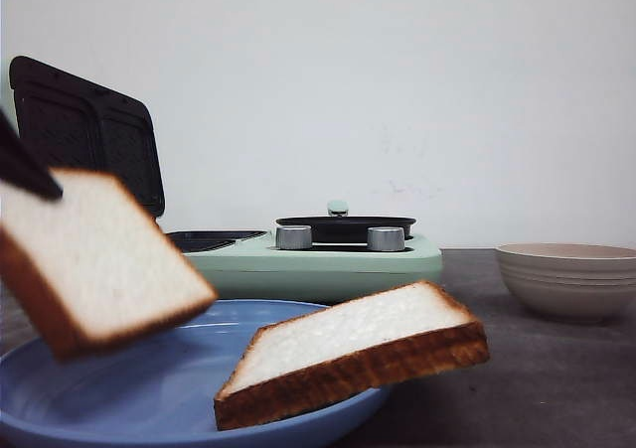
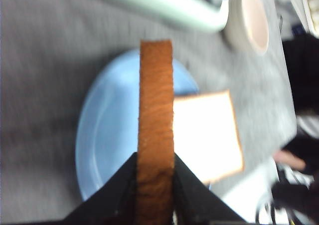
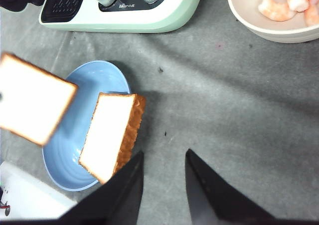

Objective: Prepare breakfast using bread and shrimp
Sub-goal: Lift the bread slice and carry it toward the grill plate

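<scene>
Got my left jaws (image 2: 155, 185) clamped on one bread slice (image 1: 94, 259) by its crust, up over the blue plate (image 1: 129, 393) so it can swing to the open sandwich maker (image 1: 298, 254), while the other slice (image 1: 353, 364) leans on the plate rim, the shrimp (image 3: 291, 3) sit in the bowl (image 3: 249, 15), and my right jaws (image 3: 162, 185) hang open, empty.

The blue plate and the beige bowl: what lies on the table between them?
Nothing: between the blue plate and beige bowl the gray table is bare, shown in the right wrist view.

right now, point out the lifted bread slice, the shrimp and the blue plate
lifted bread slice (image 1: 99, 254), front view, on its white face
shrimp (image 3: 273, 10), right wrist view, on one pink piece in the bowl
blue plate (image 3: 94, 78), right wrist view, on bare inner surface
</scene>
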Controlling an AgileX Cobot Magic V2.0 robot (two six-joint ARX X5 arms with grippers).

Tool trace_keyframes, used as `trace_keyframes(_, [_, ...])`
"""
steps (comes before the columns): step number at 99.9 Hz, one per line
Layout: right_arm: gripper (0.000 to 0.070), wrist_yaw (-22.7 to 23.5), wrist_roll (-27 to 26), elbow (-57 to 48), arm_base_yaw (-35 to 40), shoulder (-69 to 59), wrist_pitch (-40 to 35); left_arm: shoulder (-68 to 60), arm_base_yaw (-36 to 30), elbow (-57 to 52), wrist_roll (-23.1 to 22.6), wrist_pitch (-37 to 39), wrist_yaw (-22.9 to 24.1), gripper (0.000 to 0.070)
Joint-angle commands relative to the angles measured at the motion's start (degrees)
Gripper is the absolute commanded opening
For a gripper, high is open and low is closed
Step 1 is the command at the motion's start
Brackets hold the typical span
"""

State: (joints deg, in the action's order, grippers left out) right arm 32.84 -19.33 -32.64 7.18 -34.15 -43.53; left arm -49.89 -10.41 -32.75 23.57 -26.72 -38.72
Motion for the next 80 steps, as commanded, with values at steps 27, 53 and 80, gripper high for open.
trace_keyframes(27, [0.0158, 0.2, 1.3, -1.1, 0.2, -0.2, 0.1, -0.5, -0.4, -9.9, -3.3, 1.1, 9.0, 0.0004])
trace_keyframes(53, [0.0158, 0.2, 1.8, -1.1, 0.2, -0.2, 0.1, -3.6, -0.8, -14.0, -7.3, 5.5, 15.9, 0.0005])
trace_keyframes(80, [0.0158, 0.2, 1.8, -1.1, 0.2, -0.2, 0.2, -12.6, -2.9, -19.7, -14.2, 7.3, 23.0, 0.0005])
